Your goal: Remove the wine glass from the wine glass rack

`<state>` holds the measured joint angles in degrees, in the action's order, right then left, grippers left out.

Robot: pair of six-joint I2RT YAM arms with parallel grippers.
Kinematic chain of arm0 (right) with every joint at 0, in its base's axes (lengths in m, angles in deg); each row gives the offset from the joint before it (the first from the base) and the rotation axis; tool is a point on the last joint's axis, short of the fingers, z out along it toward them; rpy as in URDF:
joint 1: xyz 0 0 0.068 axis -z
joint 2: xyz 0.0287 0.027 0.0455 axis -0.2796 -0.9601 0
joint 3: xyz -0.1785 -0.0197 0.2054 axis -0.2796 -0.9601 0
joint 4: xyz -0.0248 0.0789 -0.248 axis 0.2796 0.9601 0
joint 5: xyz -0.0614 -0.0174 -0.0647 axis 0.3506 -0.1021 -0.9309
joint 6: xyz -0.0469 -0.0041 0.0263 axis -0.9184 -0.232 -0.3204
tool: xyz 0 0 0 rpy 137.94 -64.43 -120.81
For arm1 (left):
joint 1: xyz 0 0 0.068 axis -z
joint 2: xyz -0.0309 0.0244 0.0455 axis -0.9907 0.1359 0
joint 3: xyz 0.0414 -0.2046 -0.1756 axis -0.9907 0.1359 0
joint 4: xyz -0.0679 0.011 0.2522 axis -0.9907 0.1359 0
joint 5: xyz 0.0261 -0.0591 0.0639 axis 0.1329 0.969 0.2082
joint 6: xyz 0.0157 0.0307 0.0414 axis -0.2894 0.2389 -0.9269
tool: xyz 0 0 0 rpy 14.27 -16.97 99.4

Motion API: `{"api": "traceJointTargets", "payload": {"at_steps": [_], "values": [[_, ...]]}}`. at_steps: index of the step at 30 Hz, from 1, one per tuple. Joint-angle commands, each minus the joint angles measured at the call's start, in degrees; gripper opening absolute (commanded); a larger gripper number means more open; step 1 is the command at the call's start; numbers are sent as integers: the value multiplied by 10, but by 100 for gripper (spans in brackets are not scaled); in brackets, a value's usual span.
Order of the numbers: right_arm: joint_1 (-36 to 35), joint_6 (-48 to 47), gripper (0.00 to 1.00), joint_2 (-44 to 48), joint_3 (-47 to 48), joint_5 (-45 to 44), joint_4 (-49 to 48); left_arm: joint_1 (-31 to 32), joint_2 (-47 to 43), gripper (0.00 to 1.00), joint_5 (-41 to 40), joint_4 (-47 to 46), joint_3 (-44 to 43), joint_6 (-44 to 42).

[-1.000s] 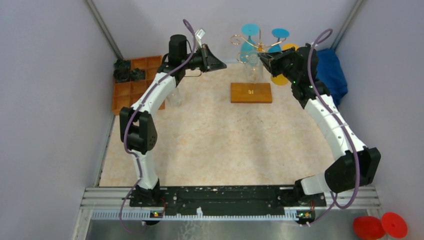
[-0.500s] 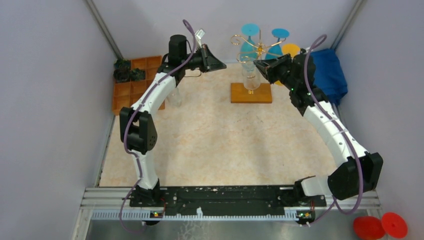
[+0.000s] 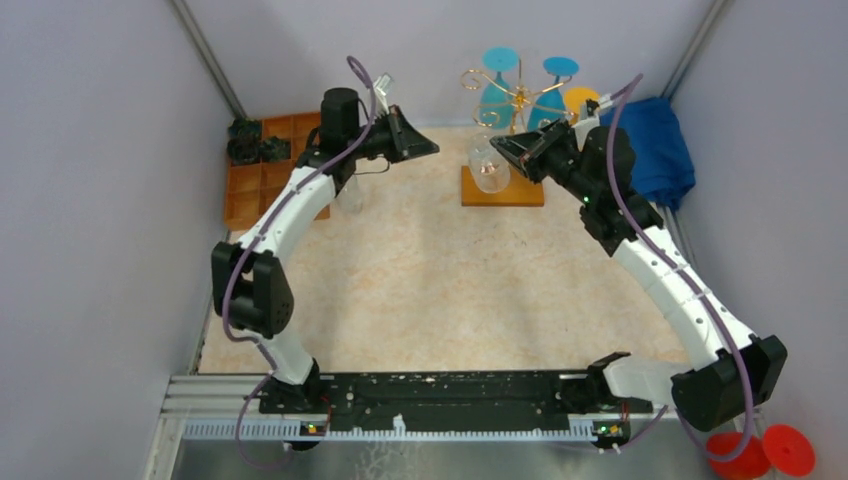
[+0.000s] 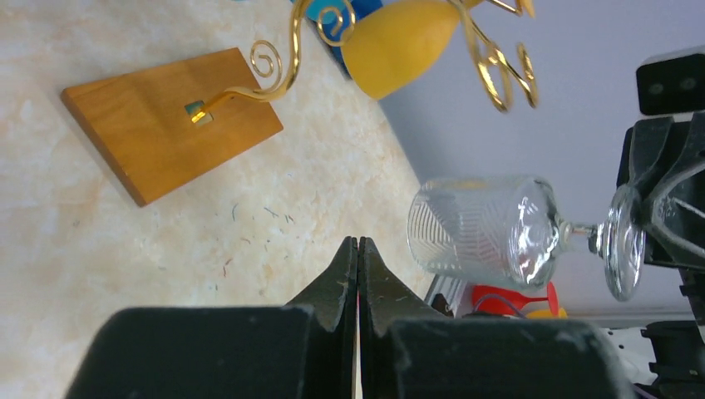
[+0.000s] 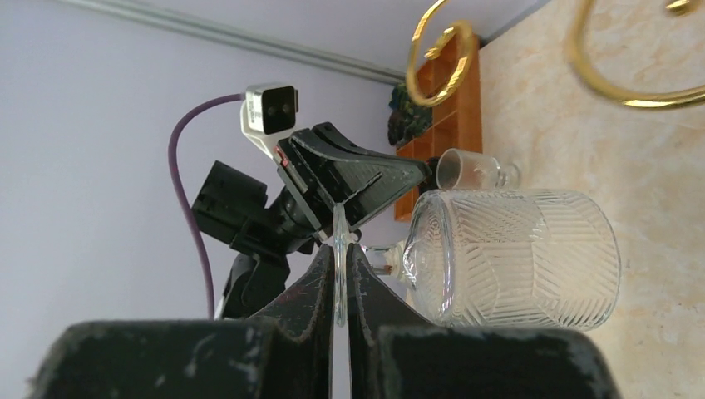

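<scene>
The clear ribbed wine glass (image 3: pixel 487 166) hangs upside down in the air, off the rack, left of the gold wire rack (image 3: pixel 517 95) and above the left end of its wooden base (image 3: pixel 515 190). My right gripper (image 3: pixel 505 148) is shut on the glass's foot; in the right wrist view the thin foot disc sits between my fingertips (image 5: pixel 339 249) and the bowl (image 5: pixel 515 258) points right. My left gripper (image 3: pixel 430 150) is shut and empty, left of the glass. In the left wrist view its tips (image 4: pixel 358 243) face the glass (image 4: pixel 482 233) and the rack base (image 4: pixel 166 116).
Blue glasses (image 3: pixel 497 62) and a yellow glass (image 3: pixel 578 98) still hang on the rack. An orange compartmented tray (image 3: pixel 270 170) stands at the back left, with a small clear glass (image 3: pixel 350 195) beside it. A blue cloth (image 3: pixel 660 150) lies at the back right. Walls close in on both sides.
My right gripper has drawn the clear glass off the rack arm, leftward and nearer, and the glass is still upside down. My left arm has shifted a little to the left.
</scene>
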<state>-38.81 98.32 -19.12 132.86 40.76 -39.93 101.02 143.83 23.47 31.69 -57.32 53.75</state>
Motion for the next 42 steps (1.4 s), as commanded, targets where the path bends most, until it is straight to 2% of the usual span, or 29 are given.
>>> {"api": "traceJointTargets", "payload": {"at_steps": [1,3,5,7,9,10,16,21,24,35,42], "values": [[-25,-50,0,64,-1,21,-57,4,-115,0,-15,-67,91,-11],[-27,-38,0,78,-22,37,-101,5,-160,1,24,-163,170,18],[-26,-24,0,88,-41,56,-153,5,-196,10,67,-274,242,58],[-27,-11,0,92,-57,74,-197,5,-219,24,105,-374,294,102],[-27,-9,0,97,-69,87,-244,6,-232,47,152,-478,334,149],[-26,-10,0,100,-73,89,-258,6,-234,55,164,-530,351,175],[-27,31,0,102,-117,104,-418,7,-205,82,200,-836,396,336],[-26,105,0,74,-149,122,-557,6,-142,84,188,-1025,378,455],[-26,151,0,55,-164,121,-633,5,-101,84,182,-1080,353,511],[-29,251,0,1,-207,121,-783,2,-90,79,147,-1083,307,512],[-34,276,0,-38,-224,117,-841,2,-89,78,140,-1083,293,524]]}}
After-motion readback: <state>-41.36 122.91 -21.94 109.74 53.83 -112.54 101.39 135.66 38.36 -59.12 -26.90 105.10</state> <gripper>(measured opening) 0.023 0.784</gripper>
